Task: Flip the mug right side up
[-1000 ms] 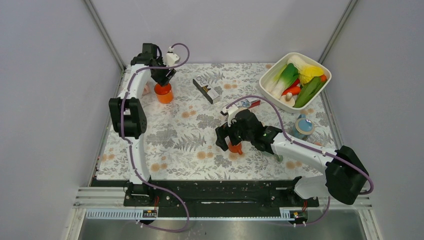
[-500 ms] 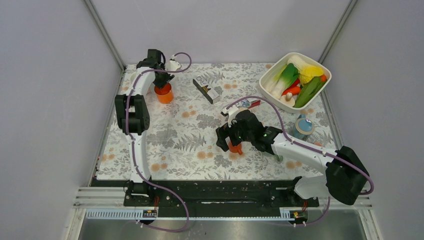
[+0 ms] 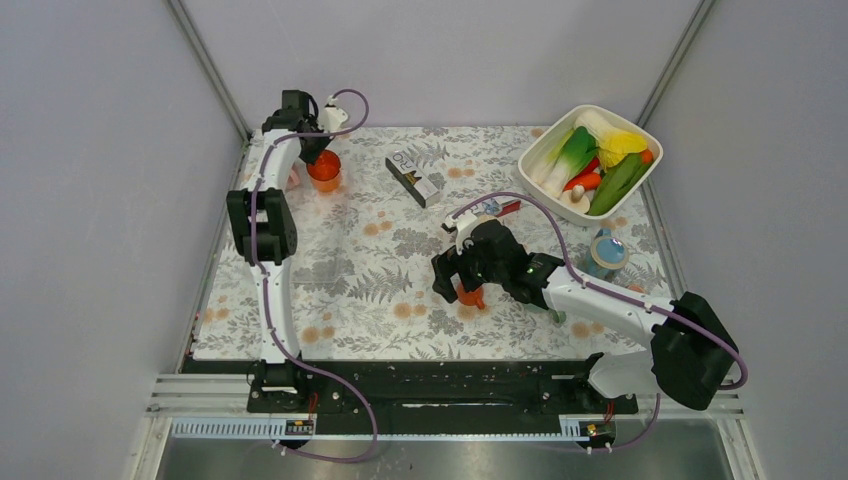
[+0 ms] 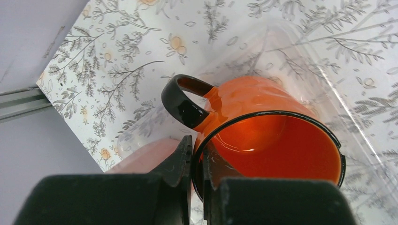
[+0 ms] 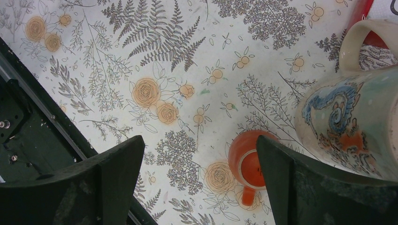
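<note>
An orange mug with a black handle and black rim (image 4: 263,126) is at the back left (image 3: 324,170), its mouth facing up. My left gripper (image 4: 197,154) is shut on its rim beside the handle, one finger inside and one outside; from above it (image 3: 313,152) hangs over the mug. A small orange mug (image 5: 248,164) stands bottom up on the flowered cloth near the middle (image 3: 468,293). My right gripper (image 5: 199,173) hovers above it, open wide, the mug close to the right finger and untouched.
A pale mug with a blue pattern (image 5: 356,122) stands beside the small orange one. A white tub (image 3: 632,128) of vegetables sits back right, a boxed item (image 3: 412,178) at the back middle, a blue-lidded jar (image 3: 605,252) on the right. A pink object (image 4: 141,159) lies left of the held mug.
My left gripper has closed on the orange mug's rim, and mug and gripper have shifted toward the back of the table. The right arm has not moved.
</note>
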`<state>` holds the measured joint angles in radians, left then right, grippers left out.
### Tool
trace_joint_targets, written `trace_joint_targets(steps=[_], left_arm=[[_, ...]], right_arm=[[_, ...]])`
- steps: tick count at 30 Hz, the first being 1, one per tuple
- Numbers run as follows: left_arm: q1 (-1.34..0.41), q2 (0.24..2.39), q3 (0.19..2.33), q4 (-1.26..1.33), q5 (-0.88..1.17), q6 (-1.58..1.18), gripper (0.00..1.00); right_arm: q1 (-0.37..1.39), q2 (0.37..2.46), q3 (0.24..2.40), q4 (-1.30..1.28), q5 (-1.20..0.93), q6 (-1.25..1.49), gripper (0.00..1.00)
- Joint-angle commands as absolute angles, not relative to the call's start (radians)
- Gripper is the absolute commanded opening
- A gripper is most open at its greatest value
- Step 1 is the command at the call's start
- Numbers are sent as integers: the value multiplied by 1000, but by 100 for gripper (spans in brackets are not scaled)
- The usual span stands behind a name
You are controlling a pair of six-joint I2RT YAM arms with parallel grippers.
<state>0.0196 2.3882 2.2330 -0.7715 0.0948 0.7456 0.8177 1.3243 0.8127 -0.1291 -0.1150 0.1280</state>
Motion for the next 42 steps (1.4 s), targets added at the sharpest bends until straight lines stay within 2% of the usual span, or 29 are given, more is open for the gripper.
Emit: trace_joint_targets(steps=[1,5,6,8,10,13,19,25,31,37,42], left_arm=[[59,2442,2337,-741,139,694,0],[67,2460,2348,-750,142,703,3],[68,2460,2340,-749,136,709,9],[70,2461,2326,-742,126,714,34],[72,2454,2315,-739,124,715,51],[73,2420,2295,-726,138,708,65],[71,2317,2260,-686,189,676,73],[55,2198,2199,-706,212,672,85],[26,1977,2024,-725,246,622,93],[19,1744,1826,-807,316,561,97],[17,1570,1606,-850,424,522,99]], right_arm=[[811,1321,827,-126,-106,114,98],[811,1325,833,-128,-110,119,98],[811,1325,834,-128,-110,118,98],[811,1326,836,-129,-112,119,98],[811,1327,840,-133,-115,121,99],[812,1323,842,-133,-121,125,98],[811,1294,851,-145,-102,137,98],[811,1263,875,-238,38,145,99],[811,1257,883,-374,153,156,98],[802,1107,851,-522,385,187,98],[626,1012,827,-626,406,214,99]])
